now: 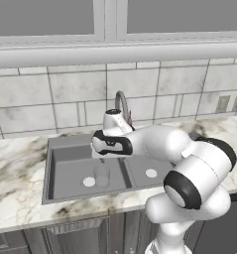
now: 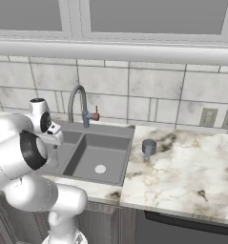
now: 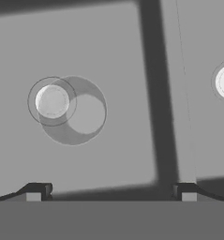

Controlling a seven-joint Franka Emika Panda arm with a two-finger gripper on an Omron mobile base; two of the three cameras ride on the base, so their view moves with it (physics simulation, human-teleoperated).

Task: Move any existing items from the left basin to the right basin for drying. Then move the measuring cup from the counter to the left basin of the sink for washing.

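Gripper: your hand view shows the two dark fingertips spread wide apart with nothing between them, so the hand is released. In the left base view you see the hand hanging above the sink, over the wider compartment.

Glass: you find it standing upright in the left basin, on the floor just beside the white drain. From the hand view you look straight down into the glass; its rim partly overlaps the drain, and it sits apart from both fingertips.

Left basin: it holds the glass. In the hand view its floor runs up to the dark divider.

Right basin: you see its own white drain on the floor. In the right base view this compartment lies open to you, with its drain near the front.

Measuring cup: you see it upright on the counter, close to the sink's right edge and well apart from the gripper.

Sink: dark grey, set in the veined marble-look worktop.

Tap: it curves up from behind the divider; in the left base view the tap rises just behind the arm's wrist.
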